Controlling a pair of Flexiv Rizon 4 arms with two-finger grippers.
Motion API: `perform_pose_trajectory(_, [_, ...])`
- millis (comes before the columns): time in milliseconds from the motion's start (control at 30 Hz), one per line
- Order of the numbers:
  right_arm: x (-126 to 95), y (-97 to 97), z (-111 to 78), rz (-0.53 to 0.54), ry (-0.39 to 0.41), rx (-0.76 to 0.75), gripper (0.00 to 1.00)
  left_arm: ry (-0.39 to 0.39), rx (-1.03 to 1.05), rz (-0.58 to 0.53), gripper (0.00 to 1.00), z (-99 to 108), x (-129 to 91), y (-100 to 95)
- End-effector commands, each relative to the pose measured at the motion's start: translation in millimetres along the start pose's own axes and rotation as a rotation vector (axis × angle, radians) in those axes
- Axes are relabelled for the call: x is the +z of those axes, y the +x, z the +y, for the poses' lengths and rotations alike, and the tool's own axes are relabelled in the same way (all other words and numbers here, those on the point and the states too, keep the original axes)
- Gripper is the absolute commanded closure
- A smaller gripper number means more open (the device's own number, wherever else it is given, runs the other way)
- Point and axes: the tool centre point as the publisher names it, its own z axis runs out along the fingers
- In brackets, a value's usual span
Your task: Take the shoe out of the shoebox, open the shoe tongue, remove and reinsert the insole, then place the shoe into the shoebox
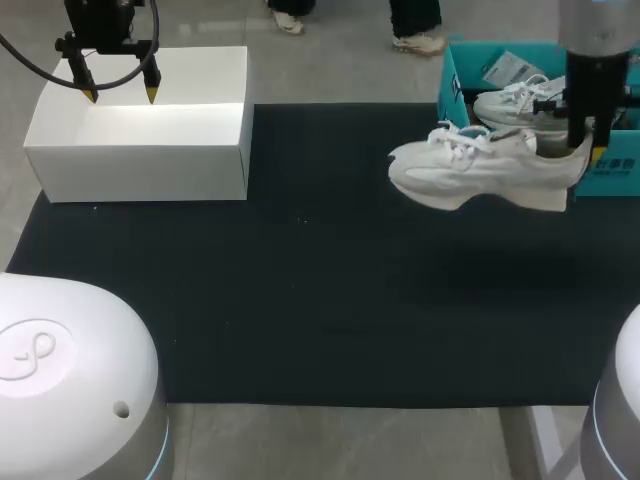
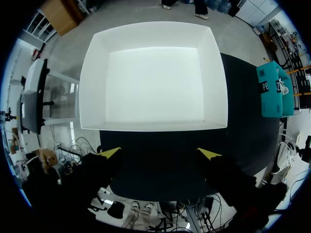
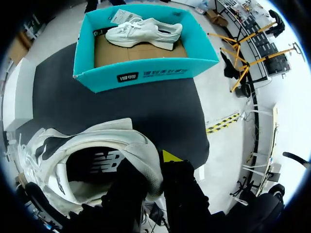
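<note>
A white shoe (image 1: 480, 172) hangs in the air over the black mat, toe toward the middle. My right gripper (image 1: 584, 150) is shut on its heel collar; in the right wrist view the shoe (image 3: 87, 155) opens under the gripper (image 3: 158, 167), one finger inside the heel, one outside. The teal shoebox (image 1: 610, 175) stands behind it at the right edge with a second white shoe (image 1: 515, 105) inside; the right wrist view shows that box (image 3: 146, 73) and shoe (image 3: 146, 31) ahead. My left gripper (image 1: 120, 92) is open above the white box (image 1: 140, 125), seen below its fingers (image 2: 160, 153).
The black mat (image 1: 320, 300) covers the table between the white box (image 2: 153, 77) at the far left and the teal shoebox (image 2: 272, 90) at the far right. Both arm bases sit at the near corners.
</note>
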Motion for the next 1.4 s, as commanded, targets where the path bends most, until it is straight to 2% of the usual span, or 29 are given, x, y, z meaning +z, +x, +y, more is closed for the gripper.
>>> perform_pose_trajectory(33, [17.1,30.1,-29.9,-0.017,-0.037,-0.016,1.0,0.0,0.0,0.0,0.0,-0.1,0.0,0.0])
perform_pose_trajectory(200, [32.9,61.7,-52.8,0.004,0.006,-0.053,1.0,0.0,0.0,0.0,0.0,-0.1,0.0,0.0])
perform_pose_trajectory(667, [56.6,122.8,-79.4,-0.024,0.046,-0.063,1.0,0.0,0.0,0.0,0.0,-0.1,0.0,0.0])
perform_pose_trajectory(1000, [63.0,147.3,-88.1,-0.034,0.056,-0.044,1.0,0.0,0.0,0.0,0.0,-0.1,0.0,0.0])
perform_pose_trajectory(1233, [58.9,156.0,-97.9,-0.048,0.043,-0.073,1.0,0.0,0.0,0.0,0.0,-0.1,0.0,0.0])
perform_pose_trajectory(1400, [65.1,162.5,-101.4,-0.044,0.042,-0.058,1.0,0.0,0.0,0.0,0.0,-0.1,0.0,0.0])
